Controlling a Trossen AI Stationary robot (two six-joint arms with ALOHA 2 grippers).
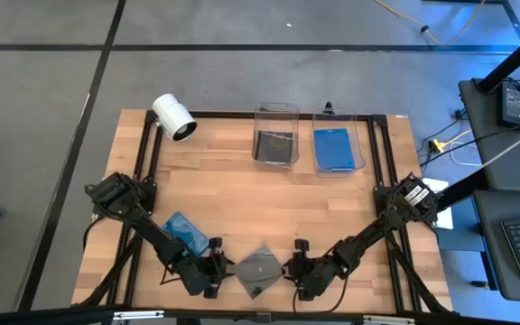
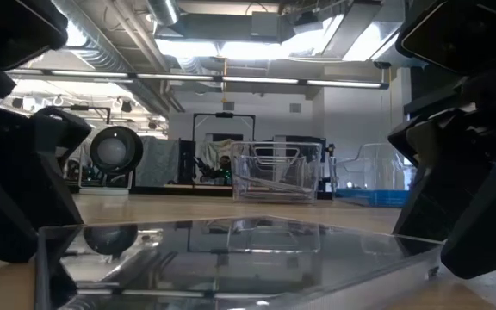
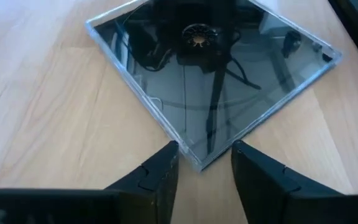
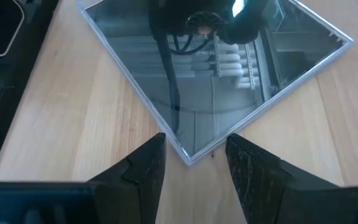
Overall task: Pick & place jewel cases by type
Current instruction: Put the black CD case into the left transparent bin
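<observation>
At the near edge of the desk, about midway along it, a dark grey jewel case lies flat, turned so its corners point toward the arms on either side. The left gripper sits low at the case's left corner, its fingers spread apart with that corner lying just between the tips, not clamped. The right gripper mirrors it at the opposite corner, its fingers likewise parted around the tip of the case without pressing on it.

Just behind the left gripper, nearer the desk's left edge, a translucent blue jewel case lies flat on the wood.

At the far edge stand two clear bins side by side. The left bin holds dark cases; the right bin holds blue cases. How many lie in each cannot be told.

At the far left corner lies a white cylindrical camera.
</observation>
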